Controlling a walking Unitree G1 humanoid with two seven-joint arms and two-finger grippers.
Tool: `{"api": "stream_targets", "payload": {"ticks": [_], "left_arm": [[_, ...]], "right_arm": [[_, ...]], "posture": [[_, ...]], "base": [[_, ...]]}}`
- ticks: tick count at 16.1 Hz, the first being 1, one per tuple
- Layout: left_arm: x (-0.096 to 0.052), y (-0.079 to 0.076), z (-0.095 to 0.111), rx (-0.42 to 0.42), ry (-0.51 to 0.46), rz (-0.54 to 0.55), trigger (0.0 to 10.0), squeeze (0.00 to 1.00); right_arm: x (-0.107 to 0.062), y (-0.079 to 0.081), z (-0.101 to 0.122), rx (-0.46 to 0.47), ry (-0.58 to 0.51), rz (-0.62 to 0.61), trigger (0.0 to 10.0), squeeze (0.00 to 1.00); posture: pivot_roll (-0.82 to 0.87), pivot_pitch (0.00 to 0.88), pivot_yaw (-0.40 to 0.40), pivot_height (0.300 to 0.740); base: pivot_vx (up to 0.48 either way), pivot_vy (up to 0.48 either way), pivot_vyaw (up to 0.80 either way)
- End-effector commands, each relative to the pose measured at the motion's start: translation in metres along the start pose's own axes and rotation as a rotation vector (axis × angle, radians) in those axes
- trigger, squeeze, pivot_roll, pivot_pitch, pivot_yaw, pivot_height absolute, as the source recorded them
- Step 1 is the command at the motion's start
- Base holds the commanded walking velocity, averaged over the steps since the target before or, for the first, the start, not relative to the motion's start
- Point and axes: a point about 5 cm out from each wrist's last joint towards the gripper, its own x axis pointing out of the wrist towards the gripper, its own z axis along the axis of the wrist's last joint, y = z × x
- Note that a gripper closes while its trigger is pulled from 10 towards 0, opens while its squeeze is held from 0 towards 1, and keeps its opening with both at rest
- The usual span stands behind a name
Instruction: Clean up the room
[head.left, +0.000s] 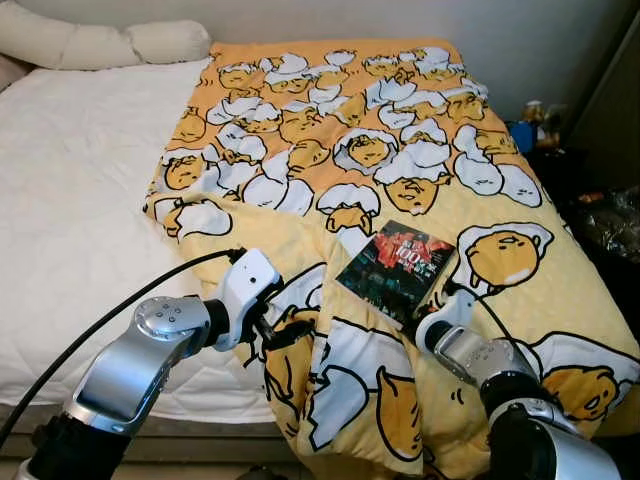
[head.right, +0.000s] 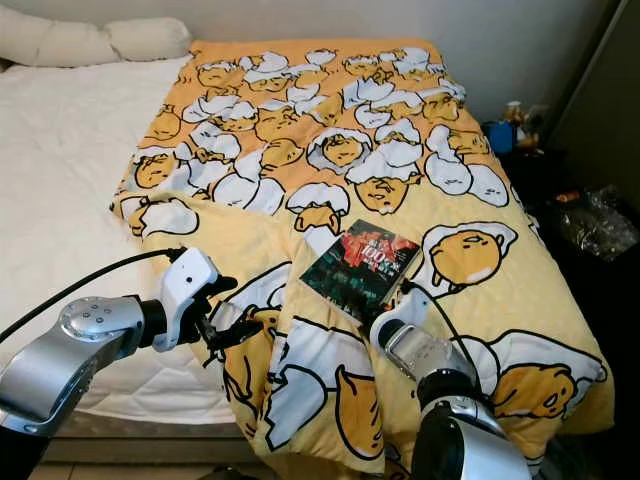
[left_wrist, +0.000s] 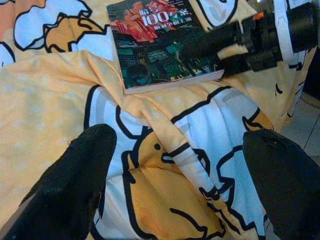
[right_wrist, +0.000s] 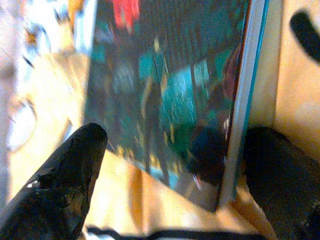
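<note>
A paperback book (head.left: 393, 267) with a dark, glossy cover lies flat just right of the frame's centre in the left eye view, resting on the yellow cartoon-egg quilt (head.left: 340, 150) that covers the right half of the bed (head.left: 70, 200). It looks light and fairly stiff, with a slick cover that could slide between smooth pads; its near corner overhangs a soft fold of quilt, so the bedding will give under any downward push.

The right gripper (right_wrist: 165, 175) sits at that near corner, low and right of centre in the head views. Its jaws stand wide apart, one finger (right_wrist: 60, 185) on the cover side and the other just past the spine edge, and they hold nothing yet. The best hold is probably across the near edge by the spine, where the pages are bound and will not fan out; pinching the loose page side risks bending the cover.

The left gripper (left_wrist: 180, 185) hovers over a bunched ridge of quilt at lower centre-left, its jaws also spread wide and empty, the book beyond them. White pillows (head.left: 100, 42) lie in the upper left corner, and clutter (head.left: 535, 125) sits by the wall at the right edge.
</note>
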Motion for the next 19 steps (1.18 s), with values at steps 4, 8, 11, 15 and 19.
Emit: {"api": "stream_targets", "payload": {"ticks": [4,8,11,15,19], "left_arm": [[-0.002,0.000,0.001,0.011,-0.001,0.001,10.0,0.73],[-0.004,0.000,0.001,0.010,-0.002,0.001,10.0,0.74],[-0.006,0.001,-0.002,0.002,0.008,0.006,10.0,0.74],[-0.006,-0.003,-0.005,-0.011,0.018,0.009,10.0,0.74],[-0.008,-0.002,-0.006,-0.014,0.024,0.014,10.0,0.74]], "right_arm": [[0.003,0.020,0.013,0.080,-0.062,0.148,10.0,0.00],[0.005,0.030,0.021,0.160,-0.112,0.207,10.0,0.00],[0.010,0.033,0.013,0.134,-0.087,0.177,10.0,0.00],[0.015,0.021,-0.005,0.190,-0.097,0.016,0.0,0.00],[0.018,0.029,-0.007,0.213,-0.102,0.044,0.0,0.00]], "posture": [[-0.01,0.035,0.079,0.740],[0.00,0.037,0.085,0.740],[0.01,0.045,0.087,0.740],[0.04,0.060,0.085,0.740],[0.04,0.059,0.084,0.740]], "base": [[0.000,0.000,0.00],[0.000,0.000,0.00],[0.000,0.000,0.00],[0.000,0.000,0.00],[0.000,0.000,0.00]]}}
